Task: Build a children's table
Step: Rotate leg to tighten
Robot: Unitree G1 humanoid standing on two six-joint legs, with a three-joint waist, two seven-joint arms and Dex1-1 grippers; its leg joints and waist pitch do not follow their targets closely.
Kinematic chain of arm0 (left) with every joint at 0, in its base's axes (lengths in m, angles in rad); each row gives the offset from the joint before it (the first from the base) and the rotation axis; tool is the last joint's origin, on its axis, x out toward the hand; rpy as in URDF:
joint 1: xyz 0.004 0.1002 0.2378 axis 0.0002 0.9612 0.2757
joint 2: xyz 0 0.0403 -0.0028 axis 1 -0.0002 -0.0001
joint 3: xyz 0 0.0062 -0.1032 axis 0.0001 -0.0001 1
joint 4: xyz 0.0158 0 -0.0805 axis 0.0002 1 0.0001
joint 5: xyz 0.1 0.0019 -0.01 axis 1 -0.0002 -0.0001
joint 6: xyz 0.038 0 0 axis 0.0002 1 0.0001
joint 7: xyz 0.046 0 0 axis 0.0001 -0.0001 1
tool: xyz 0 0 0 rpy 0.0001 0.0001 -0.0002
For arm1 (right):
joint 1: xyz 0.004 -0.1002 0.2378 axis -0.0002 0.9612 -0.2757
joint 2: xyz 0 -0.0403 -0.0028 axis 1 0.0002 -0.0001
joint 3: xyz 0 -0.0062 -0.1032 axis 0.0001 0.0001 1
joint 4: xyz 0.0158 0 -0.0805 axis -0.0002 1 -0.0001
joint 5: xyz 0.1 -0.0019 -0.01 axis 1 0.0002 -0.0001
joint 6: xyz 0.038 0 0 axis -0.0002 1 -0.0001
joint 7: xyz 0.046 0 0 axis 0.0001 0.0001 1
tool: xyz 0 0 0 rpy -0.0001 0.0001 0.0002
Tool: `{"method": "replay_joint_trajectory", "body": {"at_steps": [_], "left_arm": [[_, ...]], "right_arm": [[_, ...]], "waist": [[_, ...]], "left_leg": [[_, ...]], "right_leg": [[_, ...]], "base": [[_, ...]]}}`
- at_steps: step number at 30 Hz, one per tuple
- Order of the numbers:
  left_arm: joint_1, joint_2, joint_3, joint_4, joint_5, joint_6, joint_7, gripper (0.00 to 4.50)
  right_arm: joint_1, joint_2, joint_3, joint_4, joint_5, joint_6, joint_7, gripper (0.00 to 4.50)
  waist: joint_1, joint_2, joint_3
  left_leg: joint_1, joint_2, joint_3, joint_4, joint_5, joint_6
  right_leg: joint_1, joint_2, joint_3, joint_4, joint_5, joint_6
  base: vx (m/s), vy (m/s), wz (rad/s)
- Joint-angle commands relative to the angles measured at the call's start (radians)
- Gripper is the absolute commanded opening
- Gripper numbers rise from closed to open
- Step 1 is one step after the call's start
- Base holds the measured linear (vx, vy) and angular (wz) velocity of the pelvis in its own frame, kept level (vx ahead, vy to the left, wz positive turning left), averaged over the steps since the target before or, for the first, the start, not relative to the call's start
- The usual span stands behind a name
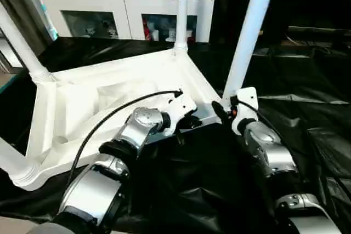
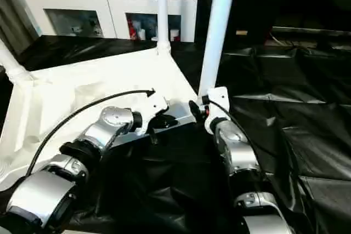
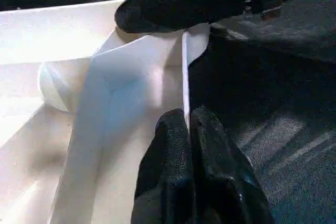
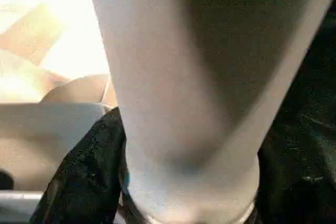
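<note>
Left eye view has the all-white plastic children's table [image 1: 109,97] lying upside down on black plastic sheeting [image 1: 307,108], its ribbed underside facing up and its long tapered round tube legs rising from rounded corner sockets. The rectangular top runs lengthwise from left to right, with the white cabinet with glass doors [image 1: 126,9] beyond it.

The left gripper [image 3: 188,129] has its two black fingers pressed together, with the thin white rim of the tabletop meeting their tips; whether it pinches that rim I cannot tell. The right gripper [image 1: 222,112] stands wide, its jaws on either side of the base of the near right leg [image 1: 249,31], which leans slightly. That leg's corner socket lies just ahead of the left fingertips.
</note>
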Motion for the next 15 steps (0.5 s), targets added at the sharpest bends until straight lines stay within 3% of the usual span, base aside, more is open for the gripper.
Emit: {"method": "replay_joint_trajectory", "body": {"at_steps": [1, 2, 10, 15], "left_arm": [[-0.001, -0.017, -0.015, -0.029, -0.019, -0.031, -0.038, 0.0], [0.006, 0.003, -0.014, -0.036, -0.026, -0.042, -0.084, 0.0], [0.013, 0.063, -0.009, -0.045, -0.038, -0.077, -0.196, 0.0], [0.034, 0.099, -0.003, -0.083, -0.082, -0.073, -0.339, 0.0]], "right_arm": [[0.023, 0.019, 0.112, -0.009, 0.006, 0.009, 0.142, 3.5], [0.033, -0.032, 0.126, -0.032, 0.003, -0.007, 0.217, 3.5], [0.06, -0.16, 0.109, -0.092, 0.037, -0.004, 0.417, 3.5], [0.087, -0.219, 0.114, -0.145, 0.079, 0.006, 0.54, 3.5]], "waist": [[0.003, -0.016, -0.063], [0.004, -0.015, -0.063], [0.019, -0.013, -0.071], [0.029, -0.014, -0.07]], "left_leg": [[0.016, 0.033, -0.02, -0.082, -0.321, 0.034], [0.016, 0.033, -0.019, -0.081, -0.311, 0.04], [0.013, 0.039, -0.012, -0.066, -0.184, 0.108], [0.014, 0.042, -0.011, -0.067, -0.195, 0.11]], "right_leg": [[0.038, -0.039, 0.028, -0.073, -0.301, -0.199], [0.038, -0.039, 0.028, -0.073, -0.29, -0.204], [0.048, -0.036, 0.024, -0.048, -0.11, -0.276], [0.047, -0.037, 0.024, -0.046, -0.124, -0.286]], "base": [[0.0, 0.0, 0.0], [0.0, 0.0, 0.0], [0.0, 0.0, 0.0], [0.0, 0.0, 0.0]]}}
